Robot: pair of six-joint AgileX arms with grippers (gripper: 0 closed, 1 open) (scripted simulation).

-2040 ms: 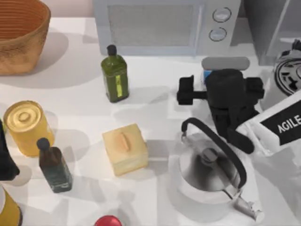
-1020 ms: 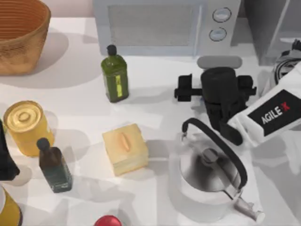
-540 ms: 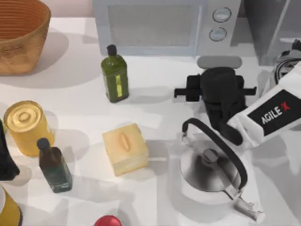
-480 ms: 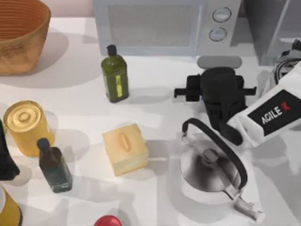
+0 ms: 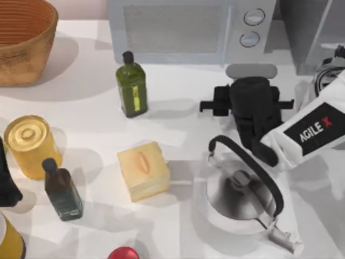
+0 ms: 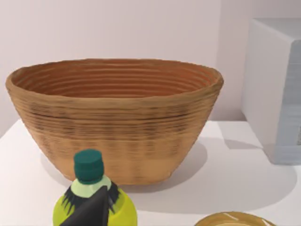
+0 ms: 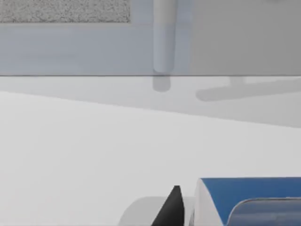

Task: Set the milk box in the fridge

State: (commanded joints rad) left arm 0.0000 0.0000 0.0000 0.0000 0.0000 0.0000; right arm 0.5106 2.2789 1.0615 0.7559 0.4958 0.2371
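Bright even light; soft shadows fall right of objects on table (image 5: 178, 113); no glare; all views slightly soft.

Showing a white right arm (image 5: 312, 129) bearing a black "AGILEX" label, ending in a bulky black wrist housing (image 5: 253, 110).

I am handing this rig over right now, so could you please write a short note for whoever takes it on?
Right gripper: over the table's right half, in front of the white microwave with two round dials, down at the small white milk box with a blue top. Grip not confirmed.
Left arm: parked at the table's left edge, facing the woven brown basket.
Large plain grey fridge: back right corner, partly in view.
Done: approach to the milk box.
Left: secure grip, lift, carry right, set it in the fridge.
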